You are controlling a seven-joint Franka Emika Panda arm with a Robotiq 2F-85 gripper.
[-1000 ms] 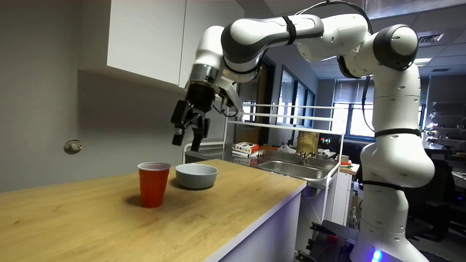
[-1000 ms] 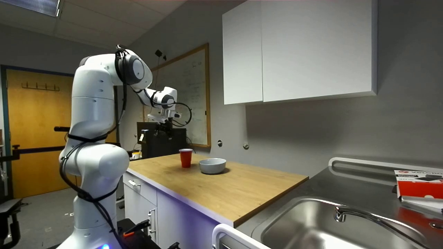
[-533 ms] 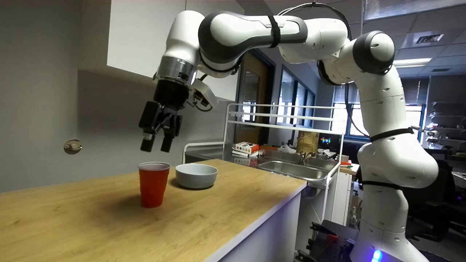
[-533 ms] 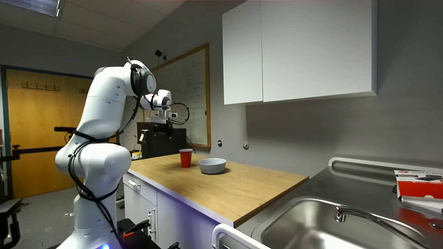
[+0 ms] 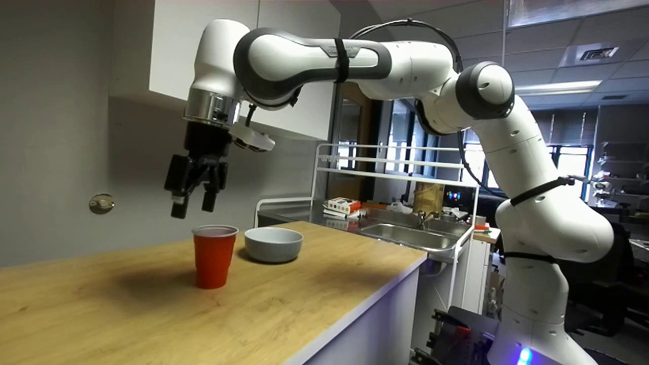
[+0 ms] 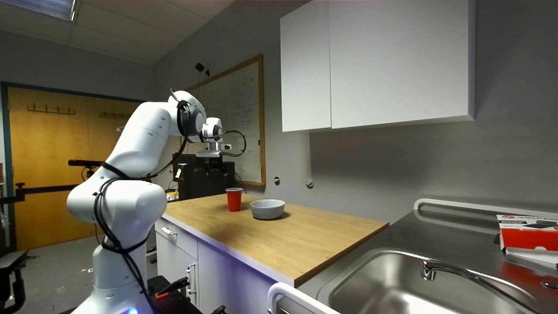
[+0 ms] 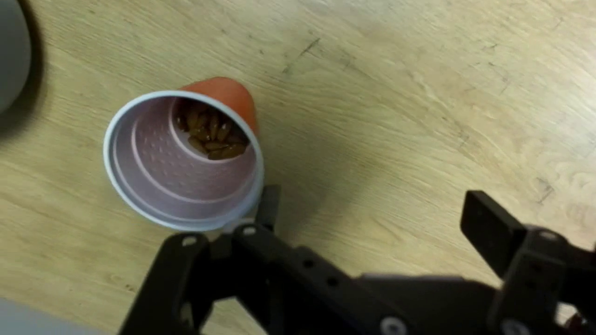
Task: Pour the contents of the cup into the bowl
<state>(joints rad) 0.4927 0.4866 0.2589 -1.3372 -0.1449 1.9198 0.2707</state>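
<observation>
Wrist view: the fingers are spread wide with nothing gripped, and the brown pieces are seen inside the upright cup near the bowl on the tabletop, so grasping, lifting and pouring are judged not yet done.

1. Party cup: red-orange outside, whitish rim, pale lilac-pink inside.
2. Almonds: brown.
3. Bowl: plain grey — lighter within.
4. Countertop: tan wood grain, flecked darker.
5. Gripper: black.
6. Robot arm: white — dark grey at some joints.
7. Wall cabinet: plain white.
8. Door: honey-orange.
</observation>
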